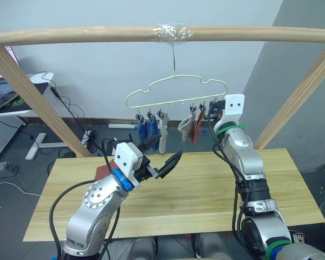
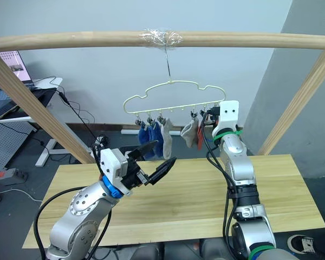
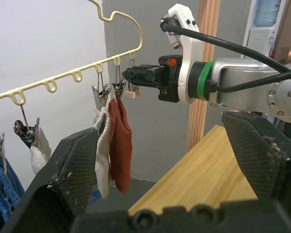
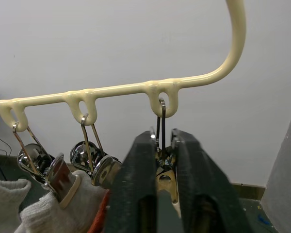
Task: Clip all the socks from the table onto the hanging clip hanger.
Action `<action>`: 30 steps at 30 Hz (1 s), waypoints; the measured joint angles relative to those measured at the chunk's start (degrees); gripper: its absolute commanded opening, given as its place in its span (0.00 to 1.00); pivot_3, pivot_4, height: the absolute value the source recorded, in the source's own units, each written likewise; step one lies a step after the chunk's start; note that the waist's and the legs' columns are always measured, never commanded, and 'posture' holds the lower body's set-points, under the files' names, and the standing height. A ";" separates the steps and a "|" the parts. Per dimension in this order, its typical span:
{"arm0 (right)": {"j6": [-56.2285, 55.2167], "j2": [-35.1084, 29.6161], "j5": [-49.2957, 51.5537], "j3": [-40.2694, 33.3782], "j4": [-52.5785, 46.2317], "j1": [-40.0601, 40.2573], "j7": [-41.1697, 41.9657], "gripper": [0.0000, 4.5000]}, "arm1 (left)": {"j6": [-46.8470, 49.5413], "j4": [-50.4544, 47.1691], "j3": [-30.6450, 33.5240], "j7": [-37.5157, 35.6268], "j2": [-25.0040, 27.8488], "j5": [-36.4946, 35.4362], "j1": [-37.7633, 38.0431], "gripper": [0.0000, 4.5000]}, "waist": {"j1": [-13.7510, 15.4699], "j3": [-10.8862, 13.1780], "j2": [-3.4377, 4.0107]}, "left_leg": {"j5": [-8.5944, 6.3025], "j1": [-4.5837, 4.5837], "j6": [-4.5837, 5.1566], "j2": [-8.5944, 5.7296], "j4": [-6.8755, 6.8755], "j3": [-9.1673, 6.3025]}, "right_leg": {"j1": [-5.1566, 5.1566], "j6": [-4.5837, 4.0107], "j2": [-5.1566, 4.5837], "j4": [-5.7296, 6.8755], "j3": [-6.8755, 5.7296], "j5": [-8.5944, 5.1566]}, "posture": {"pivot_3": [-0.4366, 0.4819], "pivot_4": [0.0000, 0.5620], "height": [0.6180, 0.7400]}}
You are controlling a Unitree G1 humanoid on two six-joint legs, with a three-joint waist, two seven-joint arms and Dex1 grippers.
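Socks [image 1: 151, 129] already hang from the hanger [image 1: 176, 91] in the left eye view: blue ones at its left end, grey ones toward the middle, a rust-red one [image 1: 195, 130] near its right end. We see our right hand [image 1: 210, 115] raised to the hanger's rightmost clip. Our left hand [image 1: 163, 166] hovers below the hanger, over the tabletop [image 1: 206, 189], fingers spread and holding nothing. A patch of rust-red [image 1: 105, 169] peeks out behind our left arm on the tabletop, below the hanger's left end; we judge it the last sock.

In the right eye view the tabletop [image 2: 206, 189] under the hanger carries no other sock we can make out.

From the left wrist, our right hand [image 3: 136, 76] reaches the end clip just beside the red sock [image 3: 120, 141] and a grey sock [image 3: 103, 155] on the hanger.

From the right wrist, our fingers [image 4: 140, 189] are pressed together on the last clip [image 4: 162, 160], which hangs from the hanger's end loop with no sock in it.

We judge the step in hand to be squeezing that clip open for the sixth sock. Next, our left hand must drop to the remaining red sock, pinch its cuff, and lift it into the clip before we release it.
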 measured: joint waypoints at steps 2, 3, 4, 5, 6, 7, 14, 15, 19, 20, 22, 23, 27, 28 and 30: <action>0.00 0.00 0.00 -0.01 0.00 0.00 0.00 0.00 | 0.00 0.00 -0.03 0.13 0.00 0.00 0.00 1.00 | 0.00 0.00 0.00 | 0.00 0.00 0.00 0.00 0.00 0.00 | 0.00 0.00 0.00 0.00 0.00 0.00 | 0.56 0.23 1.00; 0.00 0.00 0.00 -0.02 0.00 0.01 0.00 0.00 | 0.00 0.00 -0.06 0.19 -0.01 0.00 0.00 1.00 | 0.00 0.00 0.00 | 0.00 0.00 0.00 0.00 0.00 0.00 | 0.00 0.00 0.00 0.00 0.00 0.00 | 0.56 0.23 1.00; 0.01 0.00 0.01 -0.03 0.00 0.01 0.01 0.00 | 0.00 0.00 -0.12 0.22 -0.02 0.02 0.01 1.00 | 0.00 0.00 0.00 | 0.00 0.00 0.00 0.00 0.00 0.00 | 0.00 0.00 0.00 0.00 0.00 0.00 | 0.55 0.23 1.00; 0.03 -0.01 0.01 -0.03 -0.01 0.01 0.04 0.00 | 0.00 0.00 -0.25 0.28 -0.03 0.08 0.04 1.00 | 0.00 0.00 0.00 | 0.00 0.00 0.00 0.00 0.00 0.00 | 0.00 0.00 0.00 0.00 0.00 0.00 | 0.55 0.23 1.00; 0.11 -0.02 0.03 -0.04 -0.05 0.01 0.10 0.00 | 0.00 0.00 -0.51 0.42 -0.08 0.11 0.14 1.00 | 0.00 0.00 0.00 | 0.00 0.00 0.00 0.00 0.00 0.00 | 0.00 0.00 0.00 0.00 0.00 0.00 | 0.55 0.23 1.00; 0.50 -0.13 0.06 -0.02 -0.24 0.01 0.30 0.00 | 0.13 0.01 -0.62 1.00 -0.39 0.19 0.45 1.00 | 0.00 0.00 0.00 | 0.00 0.00 0.00 0.00 0.00 0.01 | 0.00 0.00 0.00 0.00 0.01 0.00 | 0.54 0.22 1.00; 15.87 -7.31 4.77 -0.05 -7.22 0.08 8.44 0.00 | 1.19 14.13 4.04 7.99 2.44 8.29 5.60 1.00 | -0.09 0.00 0.02 | 0.00 0.05 0.01 0.02 -0.01 -0.04 | 0.00 -0.02 0.04 0.03 -0.03 -0.02 | 0.51 0.22 1.00; 18.71 -8.73 5.67 0.02 -8.90 0.29 9.79 0.00 | 0.84 17.19 5.11 8.45 2.84 9.23 5.41 1.00 | -0.06 -0.01 0.02 | 0.00 0.05 0.01 0.01 -0.01 -0.04 | 0.00 -0.02 0.03 0.03 -0.04 -0.02 | 0.50 0.23 1.00; 27.67 -13.95 9.04 0.13 -14.45 0.54 14.86 0.00 | -1.49 31.21 9.87 9.75 5.87 12.51 2.15 1.00 | 0.10 0.00 0.01 | 0.00 0.02 0.01 0.00 0.01 -0.07 | 0.01 -0.01 0.02 0.00 -0.09 -0.02 | 0.48 0.24 1.00; 28.97 -14.90 9.36 0.25 -15.38 0.54 15.66 0.00 | -2.11 34.60 10.47 9.84 6.36 13.09 0.68 1.00 | 0.10 0.00 0.01 | 0.00 0.01 0.01 -0.01 0.01 -0.07 | 0.02 -0.01 0.01 0.00 -0.09 -0.02 | 0.48 0.24 1.00; 31.44 -16.43 10.22 0.34 -17.10 0.45 16.91 0.00 | -4.15 43.15 11.99 9.90 7.39 14.33 -3.03 1.00 | -0.05 0.00 -0.01 | 0.00 0.01 0.01 0.00 0.01 -0.05 | 0.01 0.00 0.01 -0.02 -0.08 -0.02 | 0.47 0.25 1.00; 32.14 -16.74 10.45 0.29 -17.48 0.42 17.01 0.00 | -5.48 46.77 11.99 9.78 7.82 14.97 -4.68 1.00 | -0.11 0.00 0.00 | 0.00 0.01 0.01 -0.01 0.01 -0.04 | 0.01 0.01 0.01 -0.04 -0.07 -0.02 | 0.46 0.25 1.00; 34.24 -17.12 11.26 0.15 -18.22 0.34 16.88 0.00 | -10.35 61.52 12.07 9.13 8.06 16.49 -11.34 1.00 | -0.17 0.01 -0.02 | -0.01 -0.03 0.01 0.00 0.00 -0.04 | -0.02 0.01 0.00 -0.06 -0.08 -0.01 | 0.45 0.28 1.00; 34.64 -17.11 11.31 0.10 -18.38 0.31 16.77 0.00 | -10.98 64.52 12.20 8.55 8.05 16.52 -12.67 1.00 | -0.20 0.03 -0.04 | -0.01 -0.05 0.01 0.00 0.00 -0.05 | -0.02 0.01 0.00 -0.07 -0.09 -0.01 | 0.45 0.28 1.00; 35.68 -16.90 11.37 0.02 -18.85 0.13 16.38 0.00 | -10.93 69.93 12.63 6.03 8.03 16.11 -15.37 1.00 | -0.24 0.03 -0.04 | -0.01 -0.06 0.01 0.00 0.00 -0.06 | -0.03 0.01 0.00 -0.07 -0.11 -0.01 | 0.44 0.29 1.00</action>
